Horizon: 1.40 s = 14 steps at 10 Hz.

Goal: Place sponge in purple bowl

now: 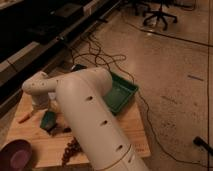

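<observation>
Green tray (123, 93) is sitting on the wooden tabletop (133, 126), with a small orange item (25, 118) lying at left. Black cables (98, 53) are trailing across the floor (172, 75).

Wooden table (127, 135), plank top. The gripper (45, 109) hangs over its left part, pointing down, jaws apart. The sponge (49, 119) lies on the top directly under the gripper; can't tell if they touch. A small orange item (25, 118) is just left of the gripper. The purple bowl (17, 154) is left of the gripper and nearer the camera, at the table corner. A dark reddish cluster (70, 149) is right of the gripper, also nearer the camera. The green tray (125, 95) is well right, at the table's far edge.
</observation>
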Tool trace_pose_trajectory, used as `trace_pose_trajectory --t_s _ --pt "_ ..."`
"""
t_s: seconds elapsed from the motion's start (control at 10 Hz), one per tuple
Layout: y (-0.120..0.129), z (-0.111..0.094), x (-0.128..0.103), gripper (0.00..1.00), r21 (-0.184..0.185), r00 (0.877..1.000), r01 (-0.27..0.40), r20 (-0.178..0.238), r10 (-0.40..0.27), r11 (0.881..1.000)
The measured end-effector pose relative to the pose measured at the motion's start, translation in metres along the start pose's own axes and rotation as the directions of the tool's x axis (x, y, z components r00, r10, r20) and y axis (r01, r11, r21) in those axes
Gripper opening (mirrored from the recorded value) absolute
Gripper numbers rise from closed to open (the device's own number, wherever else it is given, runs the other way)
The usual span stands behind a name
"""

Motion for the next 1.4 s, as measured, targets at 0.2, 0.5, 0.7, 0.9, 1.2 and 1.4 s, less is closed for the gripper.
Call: trace_pose_trajectory --t_s 0.2,0.5,0.7,0.9,1.2,1.4 --pt "0.003 0.006 0.001 0.80 0.012 1.000 0.006 -0.005 -0.006 1.000" --pt "-0.002 0.012 -0.001 0.80 0.029 1.000 0.000 -0.010 0.000 1.000" --pt "-0.004 0.013 -0.004 0.80 0.034 1.000 -0.001 -0.010 0.002 0.999" --pt "-0.005 0.016 -0.004 0.80 0.039 1.000 0.006 -0.015 -0.005 0.999" --pt "-0.004 0.022 -0.004 0.80 0.034 1.000 0.015 -0.018 -0.015 0.999" --pt "-0.004 0.025 -0.003 0.80 0.029 1.000 0.019 -0.019 -0.019 0.999"
